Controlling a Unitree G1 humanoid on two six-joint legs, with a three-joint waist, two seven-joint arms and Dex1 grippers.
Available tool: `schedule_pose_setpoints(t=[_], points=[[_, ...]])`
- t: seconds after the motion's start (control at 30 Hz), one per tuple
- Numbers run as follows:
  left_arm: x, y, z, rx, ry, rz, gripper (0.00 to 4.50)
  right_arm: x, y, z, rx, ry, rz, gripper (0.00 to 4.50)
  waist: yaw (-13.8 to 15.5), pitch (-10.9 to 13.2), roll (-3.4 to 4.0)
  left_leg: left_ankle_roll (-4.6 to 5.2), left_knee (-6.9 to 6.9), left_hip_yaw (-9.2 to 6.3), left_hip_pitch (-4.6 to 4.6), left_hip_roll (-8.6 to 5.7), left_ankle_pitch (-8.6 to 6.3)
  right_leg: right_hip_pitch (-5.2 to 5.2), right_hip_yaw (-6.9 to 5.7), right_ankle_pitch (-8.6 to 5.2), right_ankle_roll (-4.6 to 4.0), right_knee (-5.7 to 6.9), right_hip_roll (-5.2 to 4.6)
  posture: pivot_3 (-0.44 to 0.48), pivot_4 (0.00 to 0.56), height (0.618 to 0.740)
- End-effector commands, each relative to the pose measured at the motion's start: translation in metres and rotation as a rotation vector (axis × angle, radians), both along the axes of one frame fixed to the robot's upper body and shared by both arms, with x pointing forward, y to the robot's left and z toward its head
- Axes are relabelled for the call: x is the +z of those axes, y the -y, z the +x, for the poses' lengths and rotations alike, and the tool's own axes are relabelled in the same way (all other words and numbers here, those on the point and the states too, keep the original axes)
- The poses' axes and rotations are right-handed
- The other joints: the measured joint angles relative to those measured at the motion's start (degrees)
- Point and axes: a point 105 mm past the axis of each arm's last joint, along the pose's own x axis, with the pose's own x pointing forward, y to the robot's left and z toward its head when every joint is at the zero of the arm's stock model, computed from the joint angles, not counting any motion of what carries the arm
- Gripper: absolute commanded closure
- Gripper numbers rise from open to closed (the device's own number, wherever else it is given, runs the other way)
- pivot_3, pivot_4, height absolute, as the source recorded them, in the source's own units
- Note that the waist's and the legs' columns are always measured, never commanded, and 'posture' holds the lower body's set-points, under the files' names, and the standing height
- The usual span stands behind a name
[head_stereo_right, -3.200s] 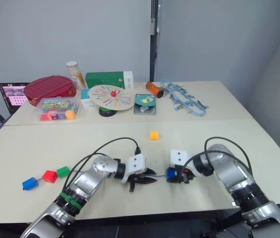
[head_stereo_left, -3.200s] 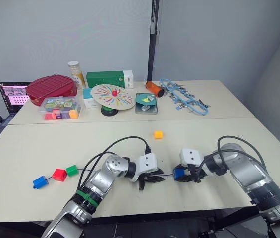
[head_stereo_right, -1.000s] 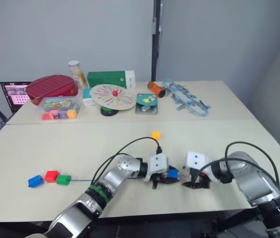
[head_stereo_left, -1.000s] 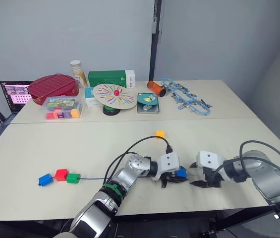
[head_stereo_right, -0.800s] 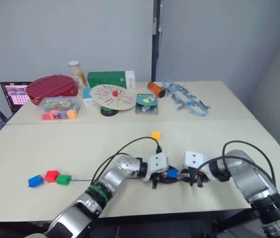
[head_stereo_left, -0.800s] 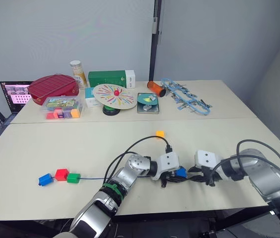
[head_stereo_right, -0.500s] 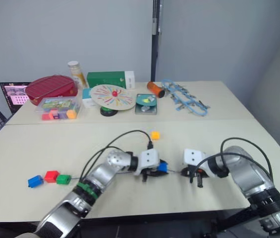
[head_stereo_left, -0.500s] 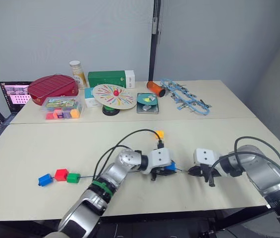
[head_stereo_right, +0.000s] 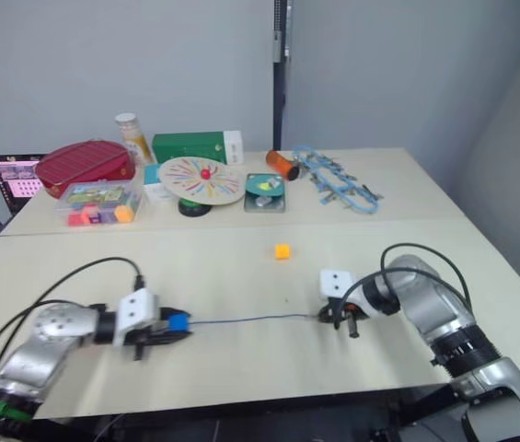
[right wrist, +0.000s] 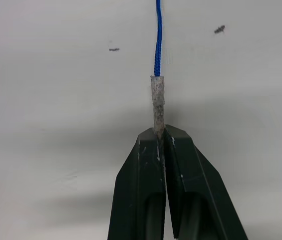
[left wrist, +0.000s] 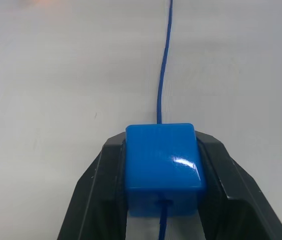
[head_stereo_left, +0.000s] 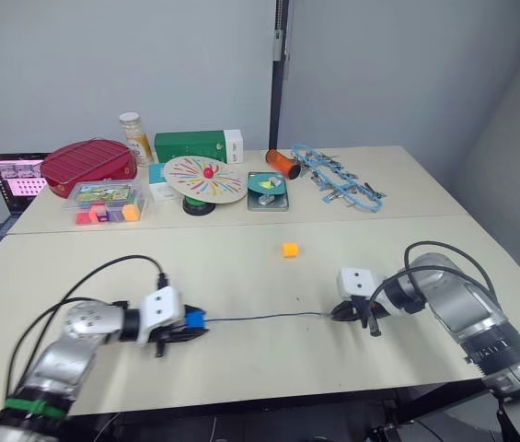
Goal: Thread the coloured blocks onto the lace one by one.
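back of the worktop is pretty cluttered | red case far left, laptop poking out behind it | clear tray of pink/purple/orange bits | jar + green box | striped disc (red knob on top) | light-blue chain tangle off right

We see a glossy blue plastic cube threaded on the thin dark-blue lace, which runs taut rightward to its pale stiff tip. A small orange-yellow plastic cube sits alone farther back, near the table's middle.
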Motion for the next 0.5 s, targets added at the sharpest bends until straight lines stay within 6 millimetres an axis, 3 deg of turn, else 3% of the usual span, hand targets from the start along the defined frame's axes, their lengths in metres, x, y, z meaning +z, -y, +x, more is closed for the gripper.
schedule_pose_setpoints(t=[0.03,0.13,0.2,0.3,0.43,0.5], points=[[-0.005,-0.039,-0.013,0.096,-0.047,0.038,3.29,0.012,-0.006,0.004,0.027,0.031,0.012,4.50,-0.3,0.0,0.06,-0.03,-0.03,0.02,0.02,0.02,-0.01,-0.02,0.00,-0.02,-0.04,0.01,0.00,0.000,0.150,0.740],[-0.003,-0.061,-0.015,0.175,-0.044,0.063,3.29,0.011,-0.008,0.004,0.036,0.029,0.015,4.50,-0.1,0.0,0.08,-0.08,-0.12,0.03,0.13,0.06,0.00,0.01,-0.05,-0.07,-0.12,0.05,0.01,0.000,0.150,0.740],[0.004,-0.071,-0.015,0.215,-0.040,0.049,2.27,0.011,-0.010,0.004,0.040,0.028,0.017,4.50,-0.1,0.0,0.08,-0.12,-0.12,0.03,0.14,0.08,0.02,0.02,-0.06,-0.07,-0.12,0.05,0.04,0.000,0.150,0.740],[0.017,-0.080,-0.016,0.232,-0.029,0.037,1.31,0.011,-0.012,0.005,0.043,0.029,0.023,4.50,-0.1,0.0,0.10,-0.12,-0.12,0.04,0.11,0.07,0.02,-0.01,-0.06,-0.07,-0.12,0.09,0.04,0.000,0.150,0.740],[0.037,-0.060,-0.006,0.181,0.017,-0.056,0.04,0.011,-0.012,0.004,0.041,0.026,0.027,4.50,0.3,0.0,0.10,-0.11,-0.08,0.01,0.04,0.02,0.02,-0.03,-0.10,-0.07,-0.12,0.10,0.02,0.000,0.150,0.740],[0.044,-0.044,-0.001,0.136,0.033,-0.098,0.04,0.011,-0.012,0.003,0.038,0.023,0.029,4.50,0.6,0.0,0.09,-0.10,-0.03,-0.01,0.01,-0.01,0.01,-0.01,-0.14,-0.06,-0.10,0.10,-0.01,0.000,0.150,0.740]])
